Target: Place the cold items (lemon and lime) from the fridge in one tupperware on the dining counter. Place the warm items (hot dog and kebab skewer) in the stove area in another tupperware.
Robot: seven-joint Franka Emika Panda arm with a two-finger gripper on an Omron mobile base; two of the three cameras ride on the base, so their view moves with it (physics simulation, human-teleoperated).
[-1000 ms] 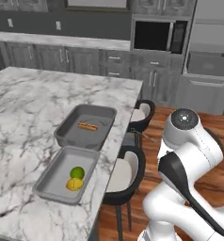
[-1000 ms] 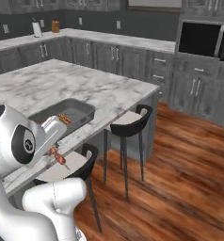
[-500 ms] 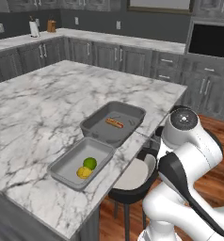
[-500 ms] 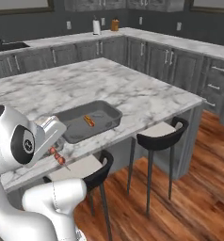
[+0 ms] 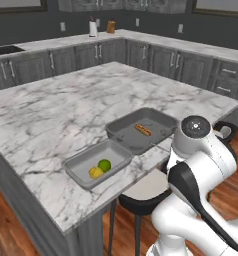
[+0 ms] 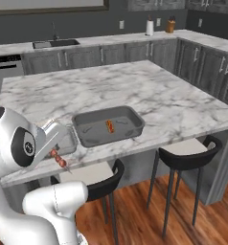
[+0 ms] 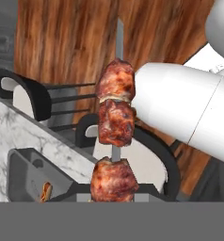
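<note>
Browned kebab skewer (image 7: 115,136) juts from the apparently clamped claw (image 6: 52,152).

The kebab skewer (image 7: 115,136) runs off the hand view's bottom, its lowest meat chunk cut; the end effector's fingertips can't be made out.

Grey-veined white marble counter (image 5: 51,110), grey tupperware (image 5: 118,131)

Marble island (image 5: 51,115), grey cabinets (image 6: 87,57), wood floor (image 6: 183,225), black stools (image 6: 188,153).
</note>
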